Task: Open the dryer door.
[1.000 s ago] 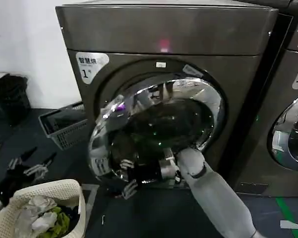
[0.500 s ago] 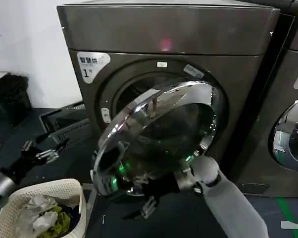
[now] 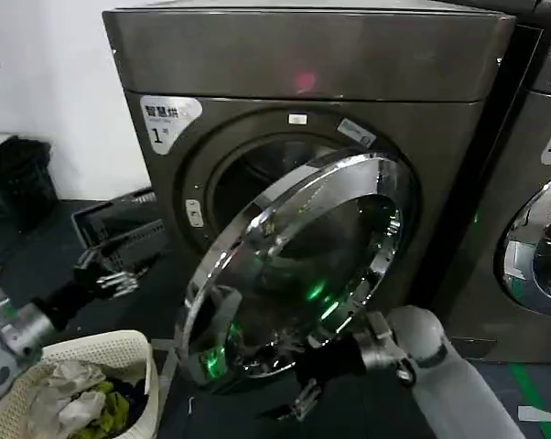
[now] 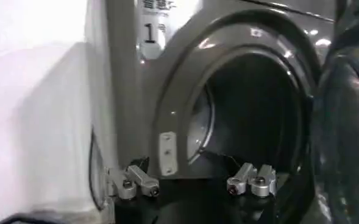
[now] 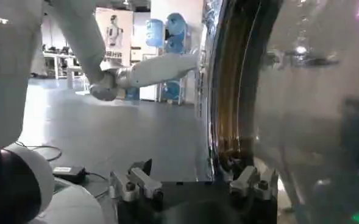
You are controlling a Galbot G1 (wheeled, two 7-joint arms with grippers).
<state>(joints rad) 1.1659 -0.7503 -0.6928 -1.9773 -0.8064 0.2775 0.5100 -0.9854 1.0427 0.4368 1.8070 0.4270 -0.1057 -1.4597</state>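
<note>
**Dryer door swung wider, drum opening now exposed**

The dryer door (image 3: 298, 274) stands partly open, hinged on its right side, its free left edge swung out from the front of the dryer (image 3: 303, 101) and tilted toward the camera. Its chrome rim reflects green light near the bottom. Compared with a second ago the door has come much further out: then it still covered most of the opening, while now the dark drum opening (image 3: 257, 174) shows clearly behind the door's upper left.

The right gripper (image 3: 298, 402) sits under the door's lower edge, lower and further right than before, with the white forearm trailing off to the lower right. In the right wrist view its fingers (image 5: 136, 182) are spread apart, one on each side of the chrome rim (image 5: 228, 91), with no sign of clamping.

The left gripper (image 3: 120, 274) hovers left of the dryer, higher and nearer the machine than a second ago. Its fingers (image 4: 133, 181) are open and hold nothing.

A cream laundry basket (image 3: 129, 352) at lower left holds crumpled clothes (image 3: 74, 393), white, green and dark. A dark crate (image 3: 120, 224) lies on the floor beside the dryer; what is in it cannot be told. A neighbouring machine (image 3: 532, 183) stands to the right.
</note>
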